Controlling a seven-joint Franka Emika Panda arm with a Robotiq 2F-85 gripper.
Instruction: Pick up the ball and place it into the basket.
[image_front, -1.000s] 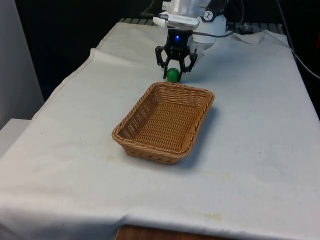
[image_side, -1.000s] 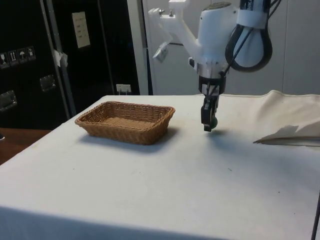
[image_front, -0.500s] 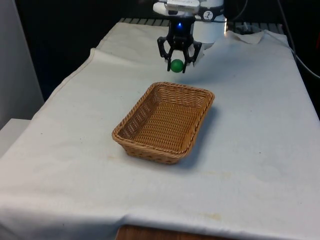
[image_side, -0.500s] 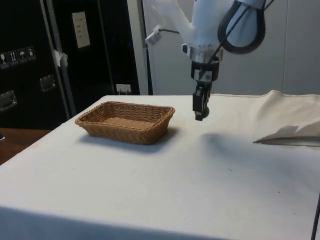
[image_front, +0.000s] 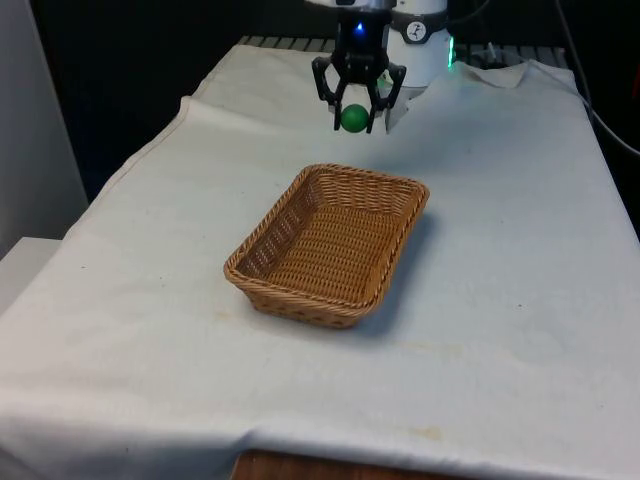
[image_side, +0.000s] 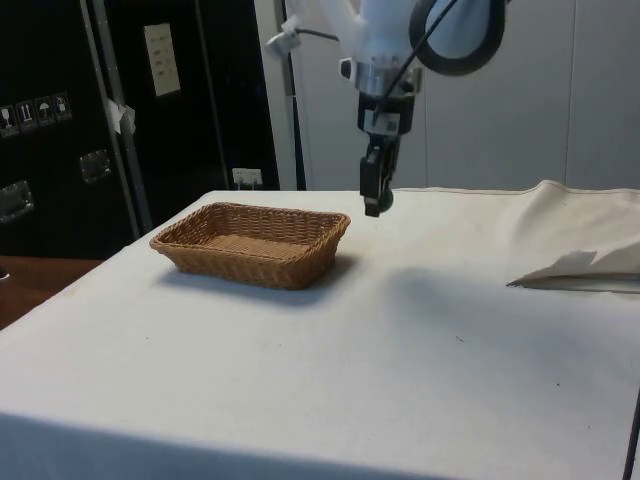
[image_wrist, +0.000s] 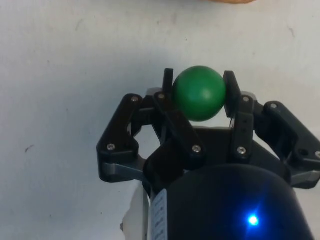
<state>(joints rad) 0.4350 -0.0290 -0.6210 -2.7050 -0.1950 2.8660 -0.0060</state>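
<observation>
End effector (image_front: 356, 117) has its fingers pinched on the green ball (image_front: 354, 117), holding it up off the bench (image_front: 500, 300) near the top centre of the front view, just behind the wicker basket (image_front: 330, 243).

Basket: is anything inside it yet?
No. The woven wicker basket holds nothing on its visible floor; its near wall hides a strip. The green ball is clamped in the gripper, above the cloth.

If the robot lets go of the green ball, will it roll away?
Probably not far. The ball looks round and smooth, so on flat cloth it would likely roll. Pinched in the gripper it keeps its shape, so it seems firm. Dropped into the basket, the woven walls should probably stop it.
</observation>
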